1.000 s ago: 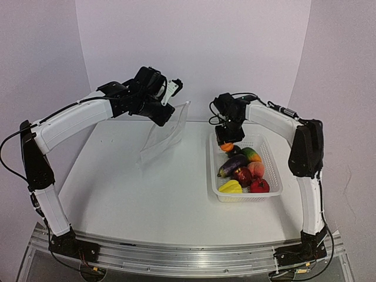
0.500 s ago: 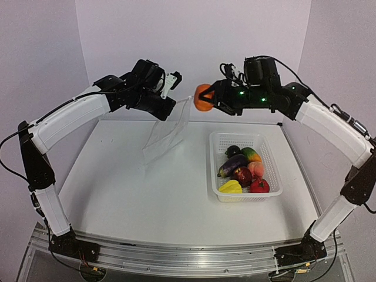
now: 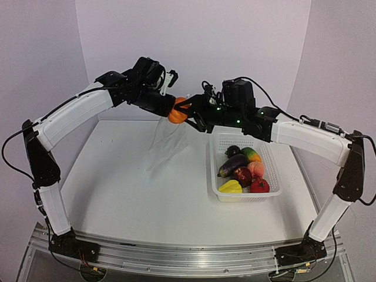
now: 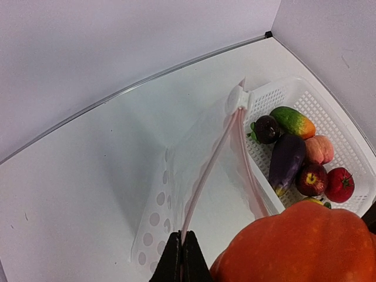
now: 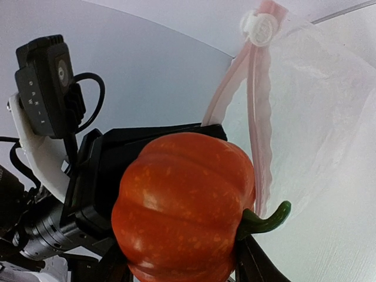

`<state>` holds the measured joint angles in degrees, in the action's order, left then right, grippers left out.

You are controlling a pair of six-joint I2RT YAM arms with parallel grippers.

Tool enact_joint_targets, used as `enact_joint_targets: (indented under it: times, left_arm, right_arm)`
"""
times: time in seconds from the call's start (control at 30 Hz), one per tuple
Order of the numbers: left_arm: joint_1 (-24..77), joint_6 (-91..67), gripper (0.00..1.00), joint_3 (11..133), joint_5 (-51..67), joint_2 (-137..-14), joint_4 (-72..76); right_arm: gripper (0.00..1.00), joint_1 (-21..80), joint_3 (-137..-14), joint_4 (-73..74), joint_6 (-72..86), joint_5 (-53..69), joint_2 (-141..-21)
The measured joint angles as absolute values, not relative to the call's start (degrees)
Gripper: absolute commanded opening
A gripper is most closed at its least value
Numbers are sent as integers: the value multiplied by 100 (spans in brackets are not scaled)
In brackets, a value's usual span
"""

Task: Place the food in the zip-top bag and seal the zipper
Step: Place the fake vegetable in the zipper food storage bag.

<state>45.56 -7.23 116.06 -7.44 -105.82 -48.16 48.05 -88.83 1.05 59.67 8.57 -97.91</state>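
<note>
Orange pumpkin [image 3: 177,111] sits squeezed in the right gripper [image 3: 187,113], right at the top of the zip-top bag [image 4: 176,176]. The left gripper [image 4: 181,261] is pinched tight on the bag's top edge by the zipper [image 4: 205,176] and holds it up, hanging toward the tabletop [image 3: 129,188]. This looks like the putting-in step. Next, the pumpkin must go down between the two sides of the narrow mouth, then be let go. The other food lies in the white basket [image 3: 270,158]. "OAK-1" can be read on the left arm's camera.
</note>
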Motion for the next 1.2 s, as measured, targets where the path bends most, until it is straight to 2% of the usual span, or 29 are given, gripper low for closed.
enact_joint_targets:
  times: [0.33,0.4,0.43,0.57,0.7,0.93,1.2]
  left_arm:
    - [4665,-838,0,11928,-181,-10641,-4783]
    - [4694,-881,0,11925,4,-10641,-4787]
    - [4702,-899,0,11924,95,-10641,-4788]
    - [4703,-931,0,11924,300,-10641,-4790]
    - [4649,-930,0,11924,262,-10635,-4774]
    - [4285,-1028,0,11749,178,-10632,-4792]
    - [4219,-1044,0,11738,128,-10632,-4799]
  right_arm:
    - [0,4855,-9113,977,5979,493,-10201]
    - [16,4862,-9328,1289,5862,463,-10376]
    - [29,4868,-9443,1452,5789,446,-10443]
    - [61,4910,-10160,2184,5347,297,-10693]
    - [85,4946,-10829,2980,4833,121,-10758]
    - [88,5056,-11677,3785,4052,-50,-10768]
    - [90,5057,-11877,4315,3369,-221,-10597]
